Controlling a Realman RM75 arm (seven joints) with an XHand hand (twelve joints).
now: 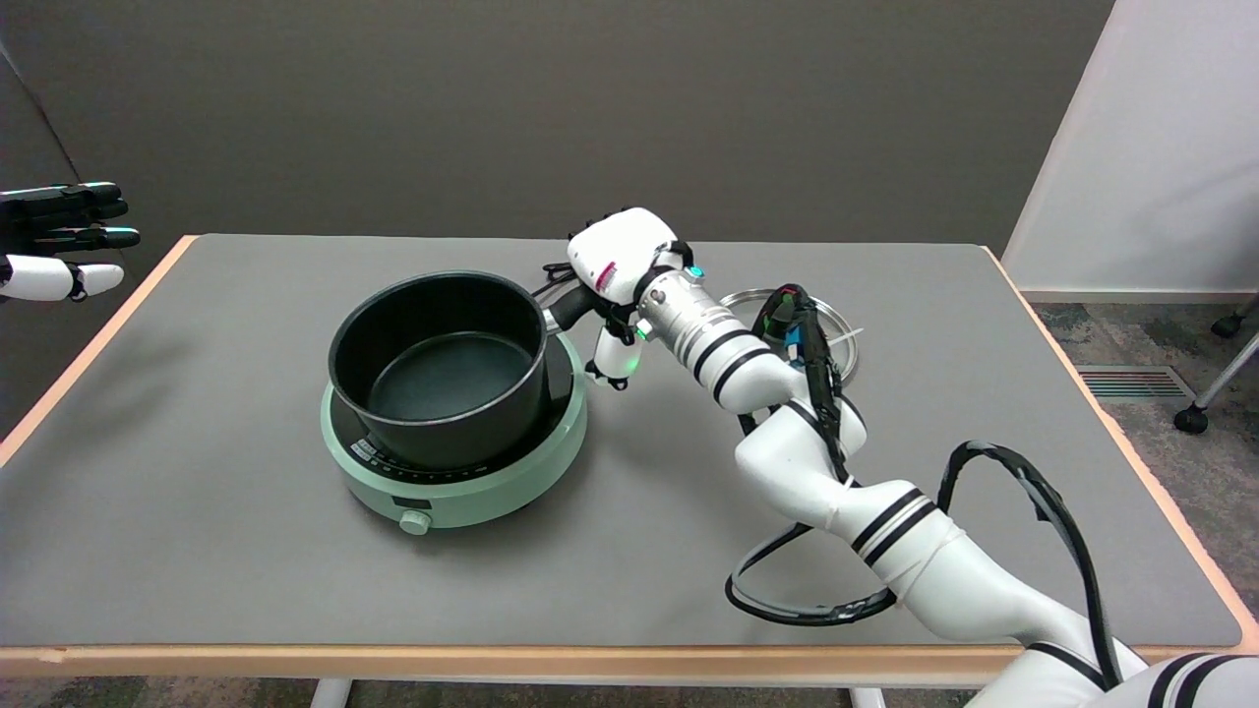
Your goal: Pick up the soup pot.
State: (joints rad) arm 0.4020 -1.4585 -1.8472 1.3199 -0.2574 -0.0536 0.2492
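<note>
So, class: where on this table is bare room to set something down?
Bare grey table lies left of and in front of the round green cooker. It is crowded at the black metal soup pot, where the robot hand grips the handle, with a round glass lid behind the arm.

The soup pot (439, 369) sat on the green cooker (454, 462), left of the middle of the bench (197, 551). Bare bench lay open to the left of the cooker, in front of it toward the near edge, and behind it toward the far edge. On the pot's right, the right hand (618, 285) was wrapped over the handle, its arm slanting in from the lower right and filling that side. A glass lid (836, 329) lay behind the arm, partly hidden, with open bench beyond it to the right.
</note>
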